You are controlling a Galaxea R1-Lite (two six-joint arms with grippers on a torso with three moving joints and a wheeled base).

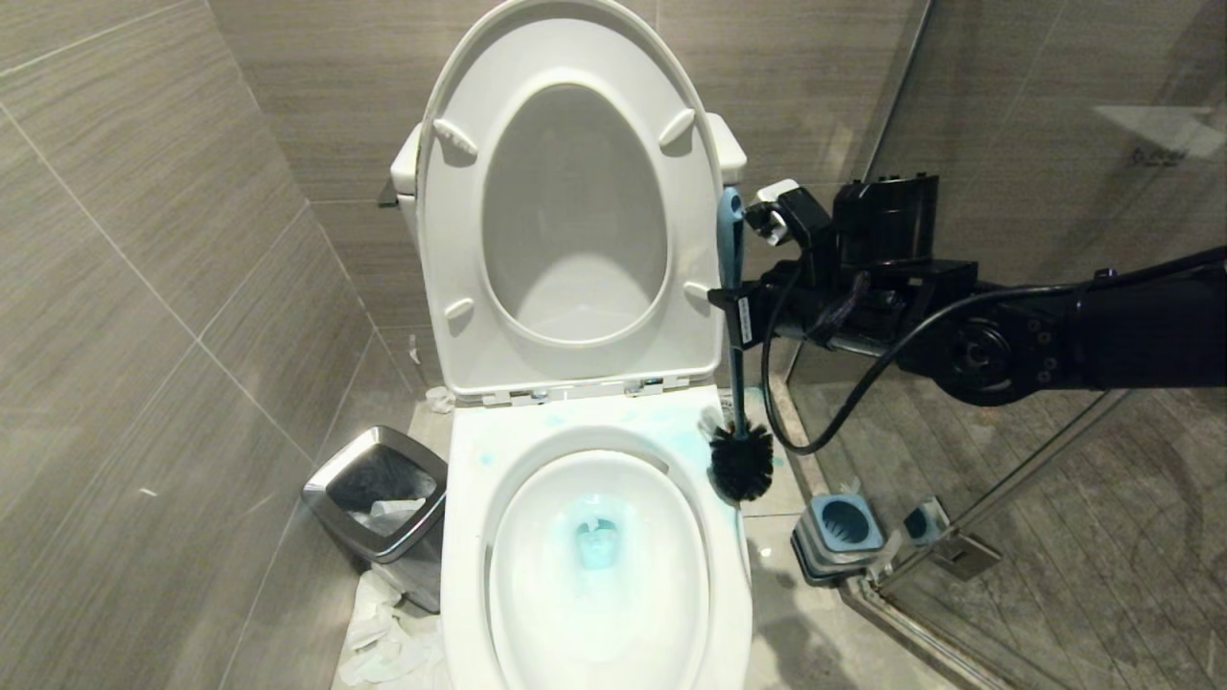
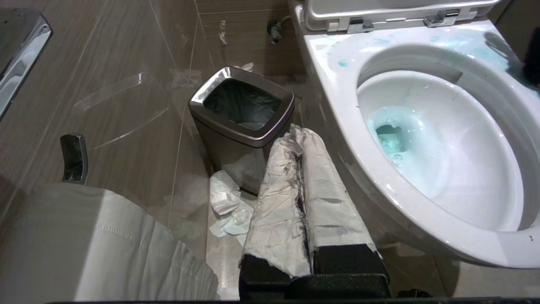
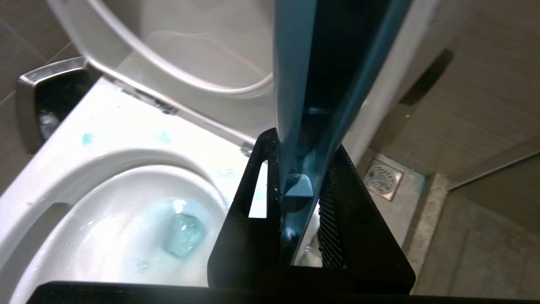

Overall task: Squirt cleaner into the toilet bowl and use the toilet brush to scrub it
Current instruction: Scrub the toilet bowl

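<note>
Head view, progress: blue cleaner already tinted the water in the toilet bowl (image 1: 599,565) and smeared its rim, so the squirting looked done; scrubbing looked not yet begun, or paused.
Head view, brush: the toilet brush (image 1: 733,369) hung upright just beside the bowl's right rim, its black bristle head outside the basin and near the rim edge.
Head view, right gripper: the right gripper (image 1: 736,311) was pinching the blue-grey handle about midway up.
Head view, holder: the brush holder (image 1: 844,527) stood empty on the floor to the right of the toilet.
Head view, count: one toilet with seat and lid raised, one brush, one holder, one waste bin (image 1: 379,503); no cleaner bottle visible.
Left wrist view, left gripper: the left gripper (image 2: 301,169), its fingers wrapped in soiled paper and pressed together, held nothing and was parked low beside the bowl.
Left wrist view, count: one bowl with blue water, one waste bin, a few crumpled tissues (image 2: 228,207) on the floor.
Right wrist view, grip: the jaws clamped the handle between them, above the bowl's rim.
Right wrist view, count: one floor drain (image 3: 382,181), one bowl.
Left to do, as judged: bring the bristle head into the basin and scrub.
</note>
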